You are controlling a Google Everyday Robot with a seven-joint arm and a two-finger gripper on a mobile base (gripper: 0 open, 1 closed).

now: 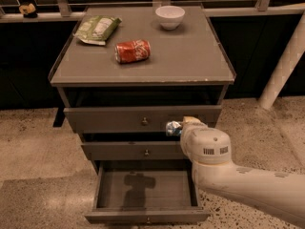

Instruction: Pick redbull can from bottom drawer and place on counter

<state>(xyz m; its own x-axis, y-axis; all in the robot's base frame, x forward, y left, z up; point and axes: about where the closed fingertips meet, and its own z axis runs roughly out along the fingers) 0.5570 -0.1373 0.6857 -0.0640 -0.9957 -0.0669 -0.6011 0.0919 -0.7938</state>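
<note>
the counter [190,56] is the grey top of the drawer cabinet [71,120], and the bottom drawer [143,217] stands pulled out below, a shadow on its floor. the pale arm [248,190] reaches in from the lower right. on the counter lie a green bag [97,29], a white bowl [170,17] and an orange-red can [132,51] on its side. the gripper [183,126] is level with the top drawer [119,119], clamped on the redbull can [173,128], which hangs in the air below the counter edge

High front view, angled down onto counter [190,56], tool [178,127] centre-right
</note>
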